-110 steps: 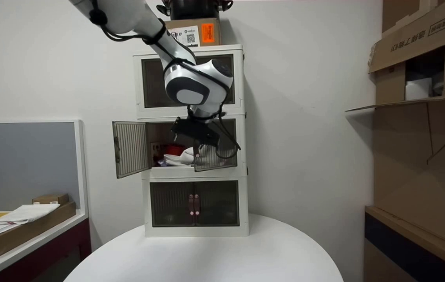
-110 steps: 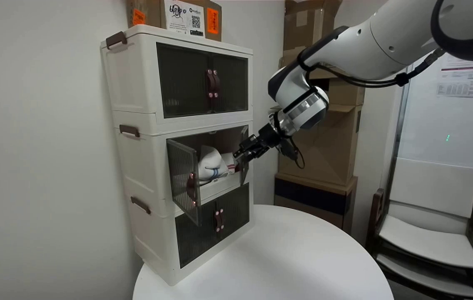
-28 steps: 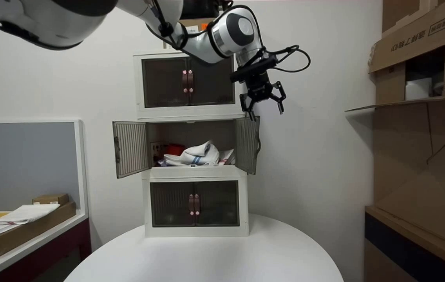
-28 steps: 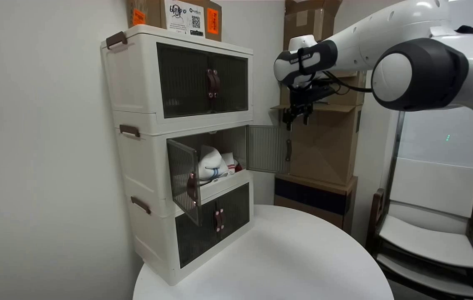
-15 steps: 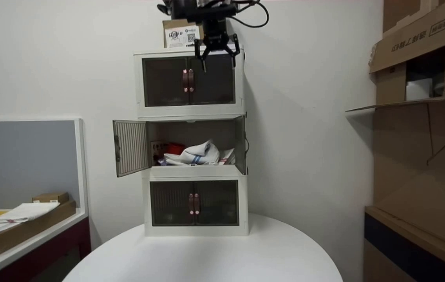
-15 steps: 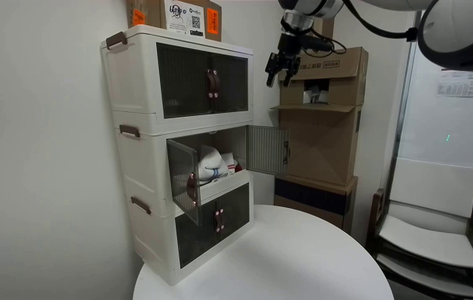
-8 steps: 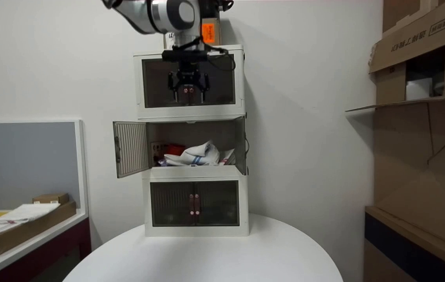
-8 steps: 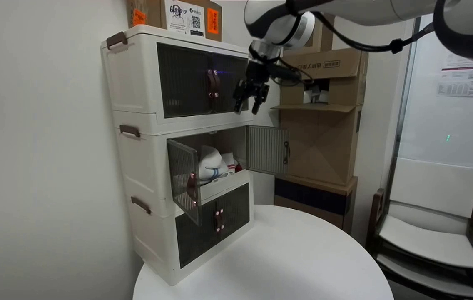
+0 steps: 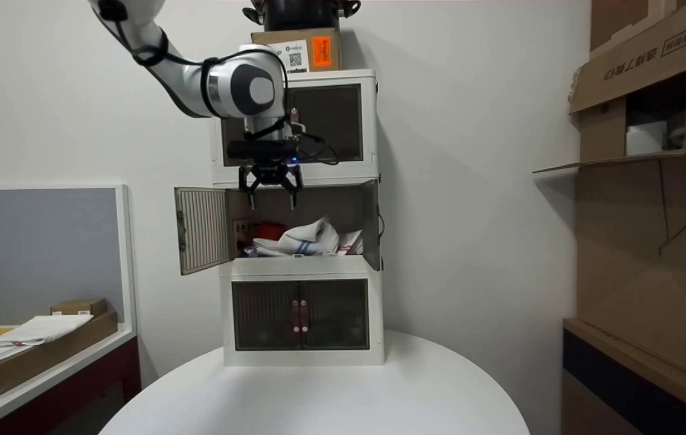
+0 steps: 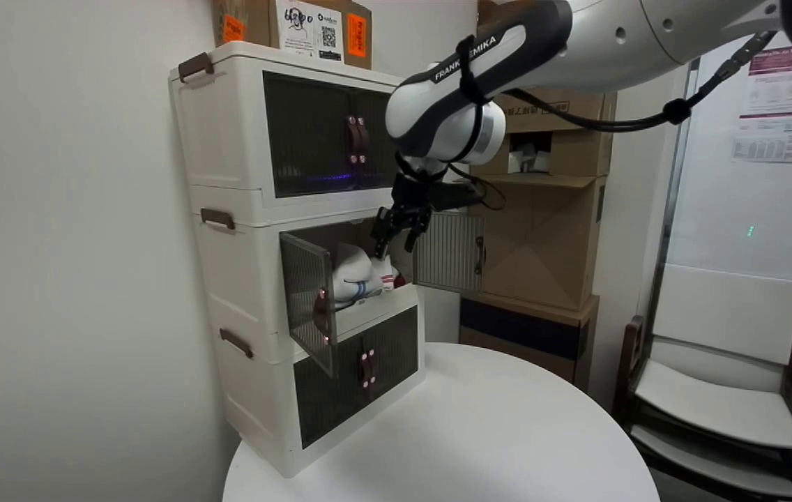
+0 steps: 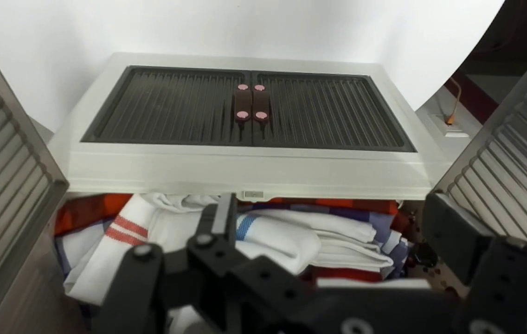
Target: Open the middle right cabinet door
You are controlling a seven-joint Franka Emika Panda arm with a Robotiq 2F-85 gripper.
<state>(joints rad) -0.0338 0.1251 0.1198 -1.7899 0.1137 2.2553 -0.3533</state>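
Observation:
The middle right cabinet door stands open, almost edge-on in an exterior view. Its ribbed panel faces the camera in an exterior view, and it fills the left side of the wrist view. The twin left door is also open, and shows in an exterior view and at the right of the wrist view. My gripper is open and empty, pointing down before the upper part of the open middle compartment, between the doors and touching neither. It also shows in an exterior view and the wrist view.
Folded white towels and a red item lie in the middle compartment. The bottom tier's dark doors and the top tier's doors are shut. The cabinet stands on a white round table. Cardboard boxes stand beyond it.
The right door was partly open with my gripper at it, then swung wide and fell back slightly. My open gripper has since moved left and down from above to the middle compartment.

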